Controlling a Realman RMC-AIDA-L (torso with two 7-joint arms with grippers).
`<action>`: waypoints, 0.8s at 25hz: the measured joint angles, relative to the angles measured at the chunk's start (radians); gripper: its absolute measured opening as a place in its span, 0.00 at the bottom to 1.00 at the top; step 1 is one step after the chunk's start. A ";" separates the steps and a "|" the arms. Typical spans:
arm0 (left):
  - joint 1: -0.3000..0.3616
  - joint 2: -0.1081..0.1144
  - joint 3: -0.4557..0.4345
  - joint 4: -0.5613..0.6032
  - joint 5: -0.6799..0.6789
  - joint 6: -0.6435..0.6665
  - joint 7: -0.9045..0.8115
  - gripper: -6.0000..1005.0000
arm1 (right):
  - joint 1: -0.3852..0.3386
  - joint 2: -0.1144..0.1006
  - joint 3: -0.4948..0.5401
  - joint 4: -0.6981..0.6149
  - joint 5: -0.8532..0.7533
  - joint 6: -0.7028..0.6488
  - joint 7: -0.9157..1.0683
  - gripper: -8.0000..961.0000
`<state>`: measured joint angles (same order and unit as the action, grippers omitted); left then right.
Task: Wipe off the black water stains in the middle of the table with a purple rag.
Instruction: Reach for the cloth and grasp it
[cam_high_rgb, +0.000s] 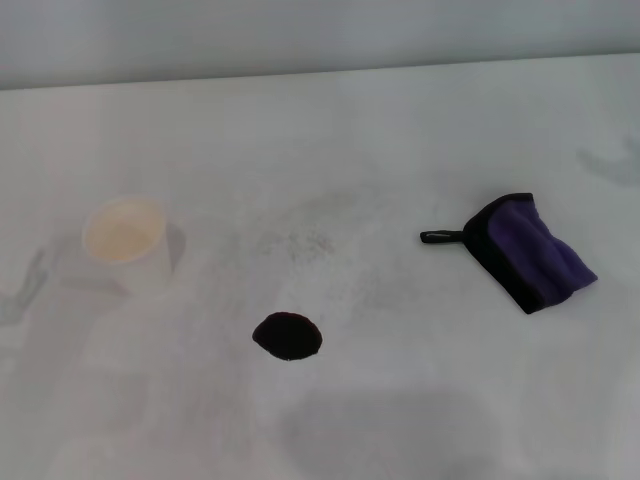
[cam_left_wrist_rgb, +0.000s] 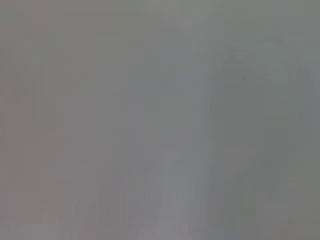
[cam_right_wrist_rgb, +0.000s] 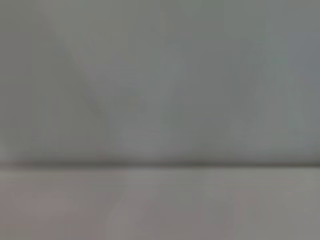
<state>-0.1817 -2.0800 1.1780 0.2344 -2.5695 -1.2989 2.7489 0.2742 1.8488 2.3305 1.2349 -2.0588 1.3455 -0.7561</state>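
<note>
The purple rag (cam_high_rgb: 530, 250) lies folded toward the bench's (cam_high_rgb: 420, 120) right edge, well apart from the black water stains (cam_high_rgb: 288, 335) at mid-bench. It looks soft, light and limp, so pinching the thick folded body should suit better than the thin loop. Neither arm's fingers are in view.

Head view high, looking down on the table (cam_high_rgb: 400, 130); both wrist views blank grey, sharing nothing recognisable

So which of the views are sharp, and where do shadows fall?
Head view: sharp on the purple rag, the black water stains and the paper cup; soft grey shadows on the table near its front edge. Both wrist views: blurred grey, nothing recognisable.
</note>
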 joint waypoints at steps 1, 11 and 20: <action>0.000 0.000 0.000 0.000 0.000 -0.003 0.000 0.88 | 0.012 0.008 -0.001 0.057 -0.069 0.034 0.036 0.90; -0.002 0.000 0.000 0.003 -0.014 -0.038 0.009 0.88 | 0.201 0.142 -0.173 0.243 -0.566 0.277 0.162 0.89; -0.026 -0.001 0.003 -0.005 -0.020 -0.048 0.025 0.88 | 0.234 0.160 -0.469 0.204 -0.635 0.239 0.271 0.89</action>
<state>-0.2079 -2.0811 1.1812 0.2292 -2.5894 -1.3472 2.7739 0.5078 2.0085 1.8611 1.4386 -2.6939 1.5848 -0.4851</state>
